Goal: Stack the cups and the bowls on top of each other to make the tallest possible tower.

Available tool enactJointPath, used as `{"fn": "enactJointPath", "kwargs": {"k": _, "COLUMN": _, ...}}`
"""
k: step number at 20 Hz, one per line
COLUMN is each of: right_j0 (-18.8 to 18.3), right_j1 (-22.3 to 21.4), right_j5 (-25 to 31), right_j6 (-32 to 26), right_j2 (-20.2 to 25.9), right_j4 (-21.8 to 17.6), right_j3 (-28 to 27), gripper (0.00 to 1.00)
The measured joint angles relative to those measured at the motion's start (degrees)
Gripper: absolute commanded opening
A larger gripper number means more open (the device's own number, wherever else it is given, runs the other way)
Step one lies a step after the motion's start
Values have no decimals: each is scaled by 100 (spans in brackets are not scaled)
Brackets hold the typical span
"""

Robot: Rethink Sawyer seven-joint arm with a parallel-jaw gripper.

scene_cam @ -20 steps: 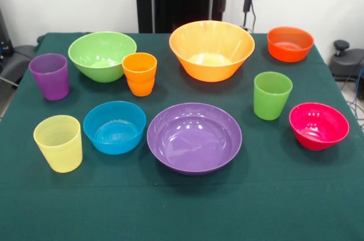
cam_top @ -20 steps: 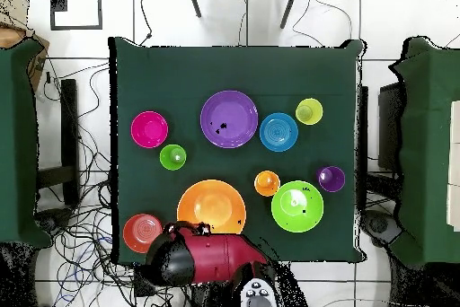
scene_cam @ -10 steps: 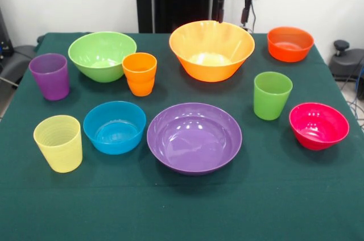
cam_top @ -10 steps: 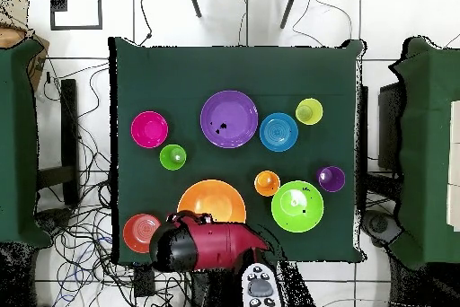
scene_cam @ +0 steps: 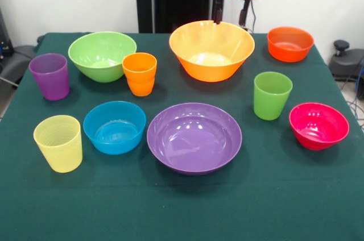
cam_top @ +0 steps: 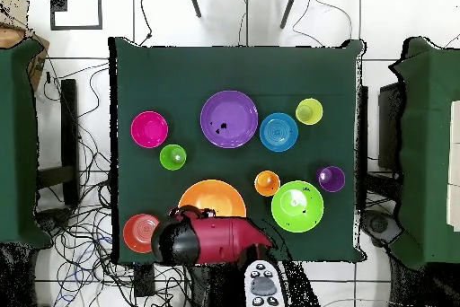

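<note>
Front view: nothing stacked, all pieces apart on bench [scene_cam: 182, 212]. Lg orange-yellow bowl [scene_cam: 211, 50] at far edge, mid. Purple bowl [scene_cam: 194, 137] centre. Cups [scene_cam: 272, 95] scattered btwn bowls. Pincer [scene_cam: 232, 18] above far edge, over orange-yellow bowl; open/closed: cannot tell.

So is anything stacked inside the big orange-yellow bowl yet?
No, the big orange-yellow bowl is empty, and the purple bowl sits apart from it on the green cloth.
</note>
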Motion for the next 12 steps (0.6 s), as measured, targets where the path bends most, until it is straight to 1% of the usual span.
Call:
{"fn": "enactJointPath", "kwargs": {"k": 4, "right_j0": -112, "right_j1": -158, "right_j5": 261, "right_j6": 0, "right_j2": 12, "right_j4": 39, "right_j3": -14, "gripper": 100}}
{"fn": "enactJointPath", "kwargs": {"k": 6, "right_j0": -139, "right_j1": -250, "right_j5": 479, "right_j6": 0, "right_j2": 5, "right_j4": 38, "right_j3": -72, "gripper": 100}}
{"fn": "enactJointPath", "kwargs": {"k": 7, "right_j0": -138, "right_j1": -317, "right_j5": 693, "right_j6": 0, "right_j2": 5, "right_j4": 38, "right_j3": -155, "gripper": 100}}
{"fn": "enactJointPath", "kwargs": {"k": 12, "right_j0": -153, "right_j1": -475, "right_j5": 1148, "right_j6": 0, "right_j2": 12, "right_j4": 50, "right_j3": -324, "gripper": 100}}
